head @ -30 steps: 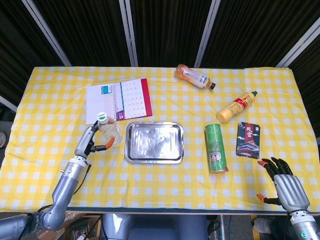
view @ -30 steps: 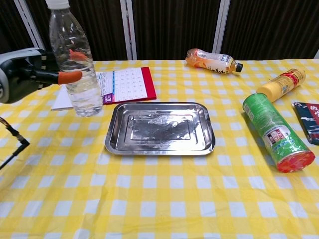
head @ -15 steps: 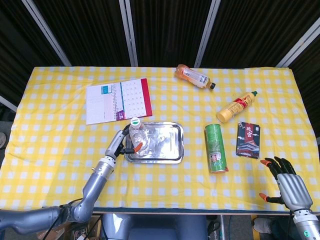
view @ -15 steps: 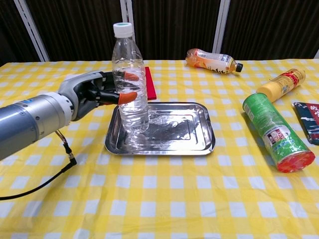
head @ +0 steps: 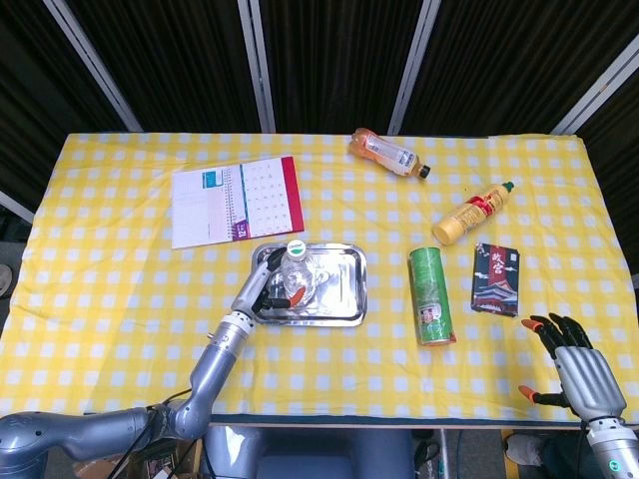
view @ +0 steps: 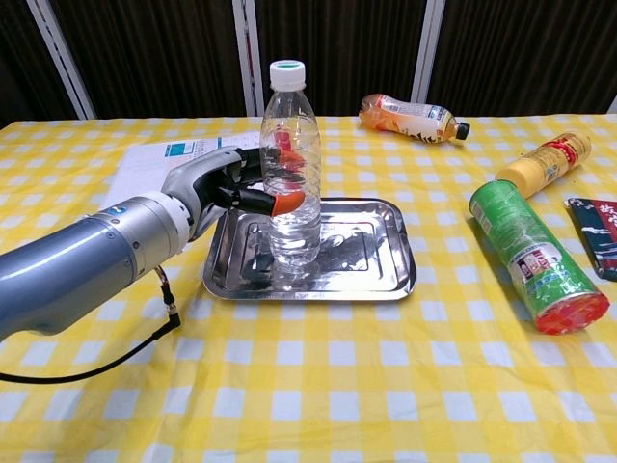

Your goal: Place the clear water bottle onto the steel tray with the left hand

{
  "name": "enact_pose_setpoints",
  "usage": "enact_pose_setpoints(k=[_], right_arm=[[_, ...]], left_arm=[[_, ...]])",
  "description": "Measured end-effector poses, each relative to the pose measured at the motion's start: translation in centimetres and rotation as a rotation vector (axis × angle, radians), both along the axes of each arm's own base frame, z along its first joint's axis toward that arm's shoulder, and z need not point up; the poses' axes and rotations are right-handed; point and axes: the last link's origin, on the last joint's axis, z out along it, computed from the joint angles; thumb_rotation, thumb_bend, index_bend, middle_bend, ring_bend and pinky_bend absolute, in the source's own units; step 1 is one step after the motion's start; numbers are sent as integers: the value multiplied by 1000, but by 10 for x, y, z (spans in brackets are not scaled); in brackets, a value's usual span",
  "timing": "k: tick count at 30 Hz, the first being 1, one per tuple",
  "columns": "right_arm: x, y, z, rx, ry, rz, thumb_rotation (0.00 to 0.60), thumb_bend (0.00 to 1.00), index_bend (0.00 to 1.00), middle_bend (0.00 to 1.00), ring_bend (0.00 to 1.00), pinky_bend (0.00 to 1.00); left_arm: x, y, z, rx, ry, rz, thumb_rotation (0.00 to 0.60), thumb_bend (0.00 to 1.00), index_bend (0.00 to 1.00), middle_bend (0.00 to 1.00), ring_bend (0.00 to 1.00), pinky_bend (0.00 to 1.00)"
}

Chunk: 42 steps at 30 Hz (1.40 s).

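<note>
Leftmost on the yellow checked tablecloth [head: 100, 299] lay an open calendar notebook [head: 238, 200], flat and just behind the steel tray [view: 381, 265]. Next came the left hand [view: 220, 188], reaching in from the near left edge with its fingers [view: 281, 204] wrapped around the clear water bottle [view: 292, 174] at mid-height. That bottle stood upright over the left part of the tray, its white cap on top; in the chest view its base appeared to be down on the tray floor, though contact could not be confirmed. The tray itself sat near the middle of the table. Behind it and to the right, an orange drink bottle [head: 387, 153] lay on its side near the far edge. Further right, a green cylindrical can [head: 431, 295] lay on its side, with a yellow sauce bottle [head: 472, 213] tipped over behind it, well apart from the tray. Just beside the can was a dark card box [head: 496, 278] lying flat. Finally, at the near right corner, the right hand [head: 577, 371] hovered off the table edge, holding nothing, its fingers spread apart.
</note>
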Motion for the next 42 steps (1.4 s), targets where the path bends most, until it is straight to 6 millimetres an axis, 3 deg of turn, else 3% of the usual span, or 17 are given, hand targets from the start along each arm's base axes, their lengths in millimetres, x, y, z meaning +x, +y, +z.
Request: enact_pose_setpoints(k=[6,12,24,36,42], right_arm=[[-1,0,3,-8,-6,-3,600,158,188,149,42,19],[0,-1,4,-10,-10,2,600,158,188,149,42,19],[1,1,3,-7,-14,4,600,158,188,149,42,19],[0,1,5,-8,-20,-2,600,158,188,149,42,19],[-1,0,6,-12,-20,-3,600,158,188,149,42,19]], left_arm=[[0,1,-3,21,30,-10,600,673,563,190,0,0],[-4,-1,-1,35,60,-23,600,586,438,133,0,0],[-10,-3,6,53,105,-50,600,582,439,128,0,0],[-12,-2,-2,18,99,-46,600,579,423,118,0,0],[-18,-3,-8,-17,111,-53,600,439,286,73,0,0]])
